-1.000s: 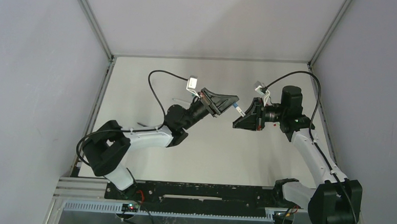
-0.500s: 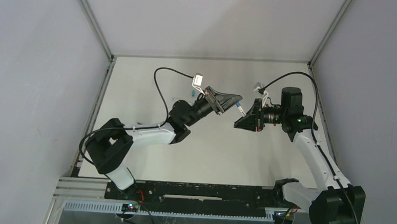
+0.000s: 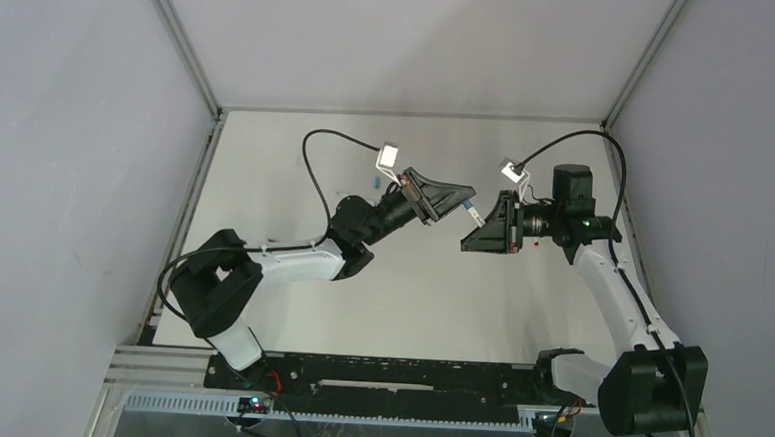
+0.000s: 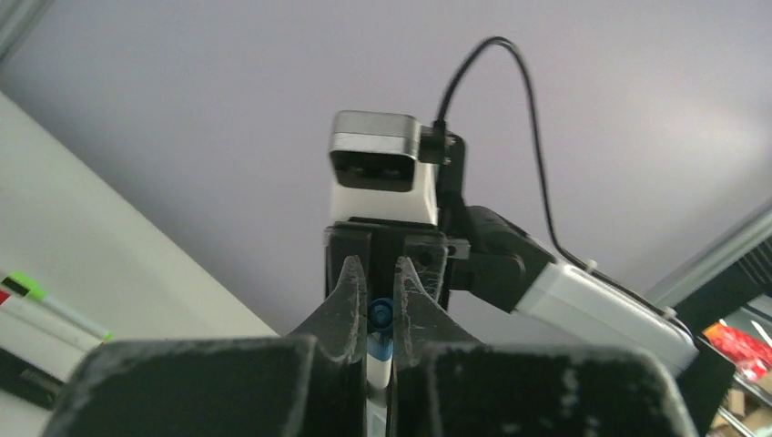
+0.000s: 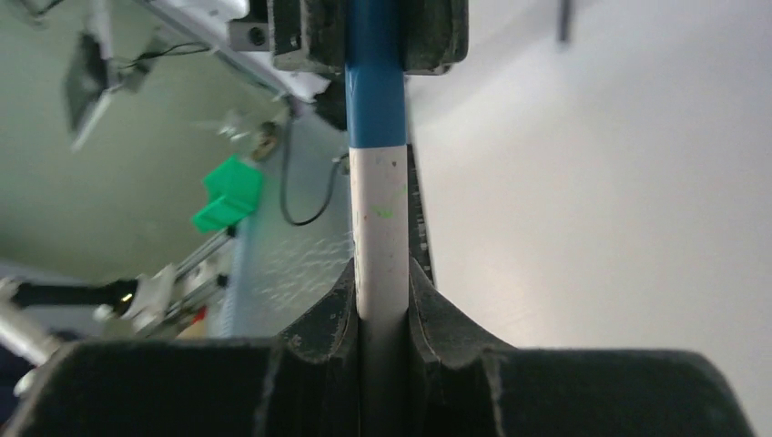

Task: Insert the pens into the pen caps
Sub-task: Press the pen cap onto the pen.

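Pinches the blue cap point(image 5: 374, 82) in the tightly closed left gripper point(image 4: 380, 273), mid-air over the table point(image 3: 409, 310); clamps the white pen point(image 5: 380, 228) in the right gripper point(image 5: 382, 273) just rightward. Shares one long axis, nose to nose; likely wants a straight push.

Left gripper point(image 4: 374, 284) and right gripper point(image 5: 382, 275) both clamped, raised mid-air, tips facing.

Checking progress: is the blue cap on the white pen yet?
On: right wrist view shows blue cap butting straight onto white pen, no tip visible.
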